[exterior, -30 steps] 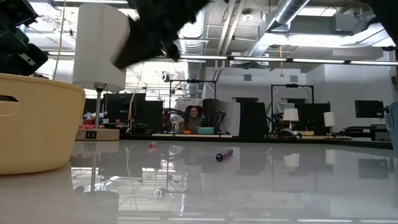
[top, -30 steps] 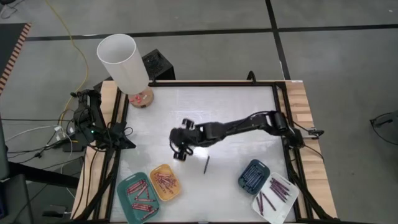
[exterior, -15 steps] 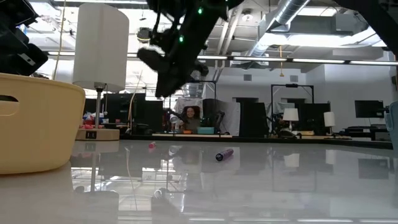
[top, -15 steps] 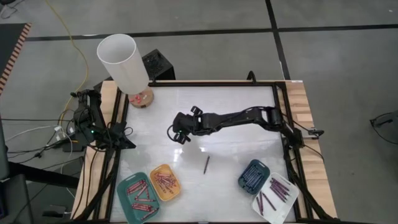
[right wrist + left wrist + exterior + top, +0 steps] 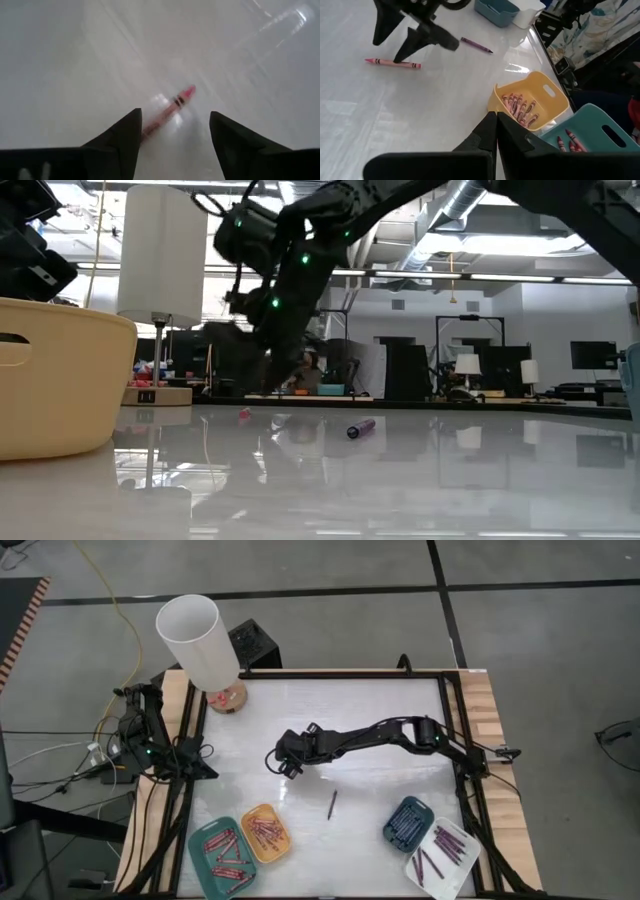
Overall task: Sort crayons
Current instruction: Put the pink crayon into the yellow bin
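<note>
Right gripper (image 5: pixel 279 762) is hovering low over the white glossy tabletop (image 5: pixel 380 710), left of centre, with its two dark fingers (image 5: pixel 120 145) spread wide apart and holding nothing. Directly beneath it, a short pink crayon with a dark band (image 5: pixel 167 114) is lying flat on the table, in line with the gap between the fingers but touching neither.

Out past the gripper, toward the front edge, a lone thin purple crayon (image 5: pixel 332 804) is lying flat, well apart. Beyond that, the small yellow plastic tray (image 5: pixel 283 844) and the teal plastic tray (image 5: pixel 200 858) beside it are holding pink and red crayons. Farther to the right, the dark-blue tray (image 5: pixel 420 808) and white tray (image 5: pixel 462 862) are holding dark and purple crayons.

Left gripper (image 5: pixel 496 131) is waiting at the middle of the table's left edge, fingers pressed together.
</note>
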{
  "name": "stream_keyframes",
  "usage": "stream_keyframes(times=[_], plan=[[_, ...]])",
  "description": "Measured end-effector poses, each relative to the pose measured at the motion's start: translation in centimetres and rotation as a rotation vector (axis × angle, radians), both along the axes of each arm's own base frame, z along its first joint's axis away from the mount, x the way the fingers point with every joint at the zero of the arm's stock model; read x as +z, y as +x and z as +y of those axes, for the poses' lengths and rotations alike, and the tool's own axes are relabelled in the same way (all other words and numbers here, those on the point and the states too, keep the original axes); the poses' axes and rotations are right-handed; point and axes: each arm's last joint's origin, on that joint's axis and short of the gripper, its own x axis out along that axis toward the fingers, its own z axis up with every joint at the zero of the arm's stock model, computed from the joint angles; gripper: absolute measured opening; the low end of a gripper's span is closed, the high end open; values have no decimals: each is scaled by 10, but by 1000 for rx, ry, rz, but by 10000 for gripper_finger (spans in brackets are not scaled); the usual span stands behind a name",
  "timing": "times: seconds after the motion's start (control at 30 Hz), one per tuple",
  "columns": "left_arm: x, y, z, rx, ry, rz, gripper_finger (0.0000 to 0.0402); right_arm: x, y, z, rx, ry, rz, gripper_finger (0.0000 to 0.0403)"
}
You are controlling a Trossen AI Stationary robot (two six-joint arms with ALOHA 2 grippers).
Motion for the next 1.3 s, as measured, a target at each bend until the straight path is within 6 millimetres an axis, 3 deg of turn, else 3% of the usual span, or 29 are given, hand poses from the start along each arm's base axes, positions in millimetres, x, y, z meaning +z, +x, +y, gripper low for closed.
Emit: stream_keyframes(times=[0.43, 0.6, 0.93, 1.3], plan=[[0, 0, 0, 1, 0, -1, 0, -27, 3, 1, -110, 104, 15, 214], [0, 0, 0, 1, 1, -1, 0, -27, 2, 4, -109, 104, 18, 164], [0, 0, 0, 1, 0, 0, 0, -28, 1, 5, -105, 106, 31, 14], [0, 0, 0, 1, 0, 0, 0, -17, 1, 9, -52, 87, 9, 8]])
